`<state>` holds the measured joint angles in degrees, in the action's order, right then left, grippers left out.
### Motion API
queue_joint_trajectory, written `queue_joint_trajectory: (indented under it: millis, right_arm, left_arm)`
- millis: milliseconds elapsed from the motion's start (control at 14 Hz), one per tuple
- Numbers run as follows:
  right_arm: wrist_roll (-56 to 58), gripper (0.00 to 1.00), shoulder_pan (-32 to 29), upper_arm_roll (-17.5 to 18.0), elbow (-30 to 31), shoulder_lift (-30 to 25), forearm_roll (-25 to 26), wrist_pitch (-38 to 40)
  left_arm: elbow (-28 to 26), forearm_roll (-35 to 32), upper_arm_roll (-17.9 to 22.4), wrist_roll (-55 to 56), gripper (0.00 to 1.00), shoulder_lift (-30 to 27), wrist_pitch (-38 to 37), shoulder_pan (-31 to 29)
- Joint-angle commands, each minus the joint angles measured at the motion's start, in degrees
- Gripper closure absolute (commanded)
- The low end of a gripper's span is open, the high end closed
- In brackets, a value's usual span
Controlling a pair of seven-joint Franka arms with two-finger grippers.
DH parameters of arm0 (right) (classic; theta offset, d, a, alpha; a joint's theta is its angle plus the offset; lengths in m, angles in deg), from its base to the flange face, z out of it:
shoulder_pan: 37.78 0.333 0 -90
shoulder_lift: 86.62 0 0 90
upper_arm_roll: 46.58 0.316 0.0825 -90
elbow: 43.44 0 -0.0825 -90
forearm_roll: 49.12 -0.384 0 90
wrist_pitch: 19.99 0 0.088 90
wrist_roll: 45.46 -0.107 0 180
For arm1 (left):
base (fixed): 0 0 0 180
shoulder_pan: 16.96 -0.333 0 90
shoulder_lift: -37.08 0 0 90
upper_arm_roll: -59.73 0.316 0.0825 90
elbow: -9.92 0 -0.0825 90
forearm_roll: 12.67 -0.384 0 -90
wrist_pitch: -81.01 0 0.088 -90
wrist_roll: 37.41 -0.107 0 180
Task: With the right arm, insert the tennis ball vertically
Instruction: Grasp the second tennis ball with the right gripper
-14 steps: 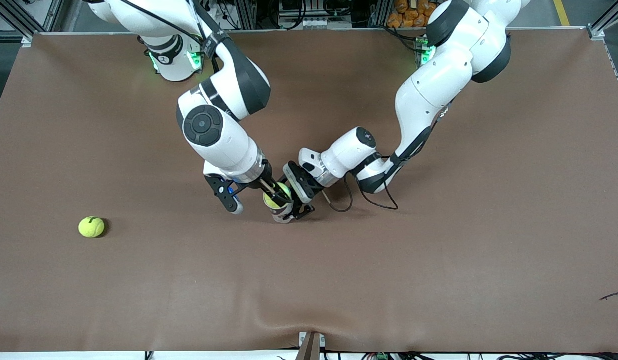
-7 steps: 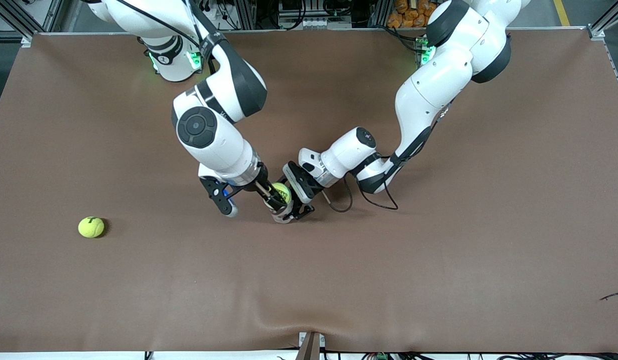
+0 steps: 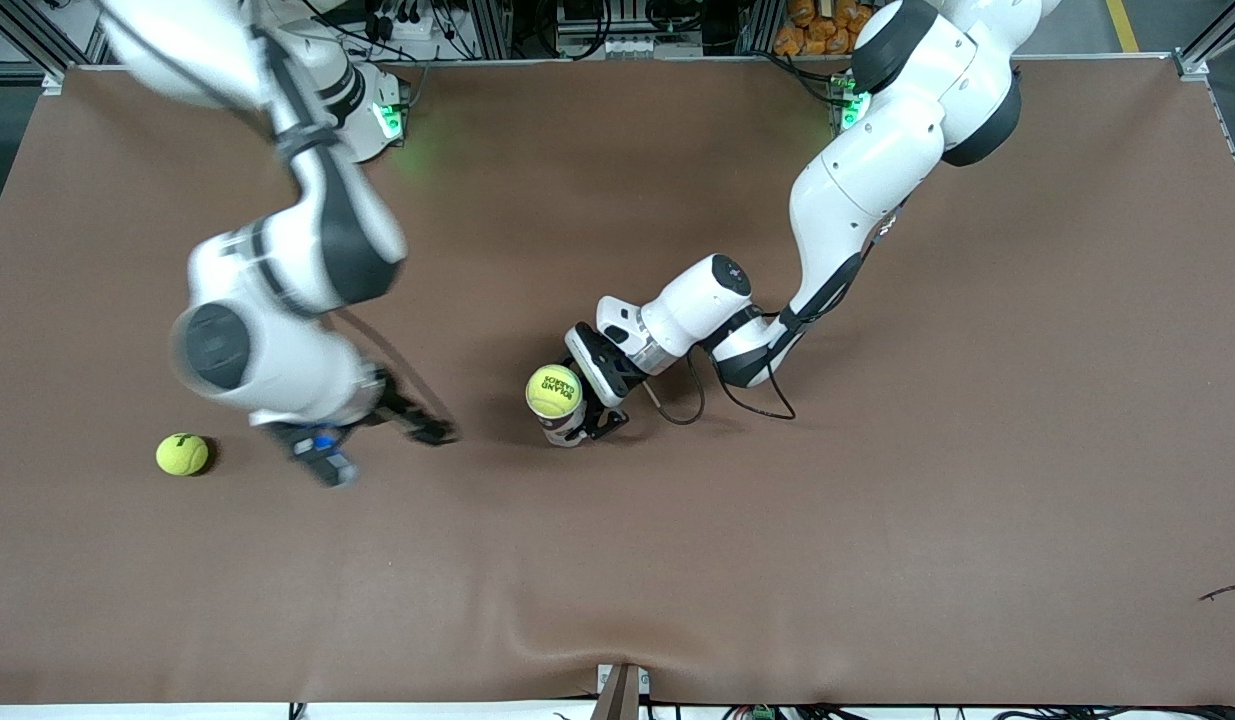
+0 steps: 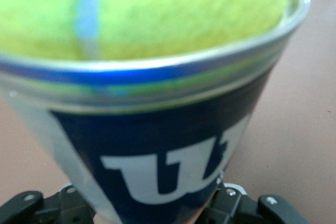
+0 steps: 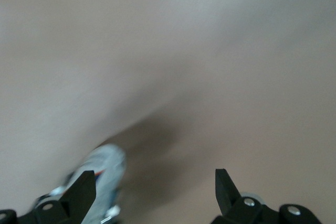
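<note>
Front view, left tool [image 3: 580, 420] grasping can [image 3: 562, 428], ball [image 3: 554, 391] at rim, right tool [image 3: 377, 450] released

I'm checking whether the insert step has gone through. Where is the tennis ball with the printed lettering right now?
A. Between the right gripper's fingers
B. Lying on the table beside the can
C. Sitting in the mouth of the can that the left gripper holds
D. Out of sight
C: the tennis ball sits in the top of the can, which the left gripper clamps, while the right gripper is open, empty and away from it.
</note>
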<state>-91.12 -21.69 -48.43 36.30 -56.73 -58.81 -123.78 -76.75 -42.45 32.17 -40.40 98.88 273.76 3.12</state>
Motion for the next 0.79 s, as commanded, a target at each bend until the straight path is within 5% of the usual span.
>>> queue_joint_trajectory:
  millis: [0, 430, 716]
  right_arm:
    - [12.66, 0.00, -7.02, 1.15, 2.08, -0.88, 4.58, 0.52]
    - [35.43, 0.00, -18.54, 1.15, 1.64, 4.56, 9.07, -1.76]
    - [49.51, 0.00, -23.28, 1.15, 1.46, 7.91, 16.62, -6.85]
  left_arm:
    - [-0.52, 1.21, 1.01, 1.06, 0.22, -0.80, -0.80, 0.67]
    - [-0.43, 1.12, 1.01, 1.06, 0.19, -0.89, -0.80, 0.67]
    - [-0.43, 1.12, 0.93, 1.06, 0.17, -0.89, -0.71, 0.67]
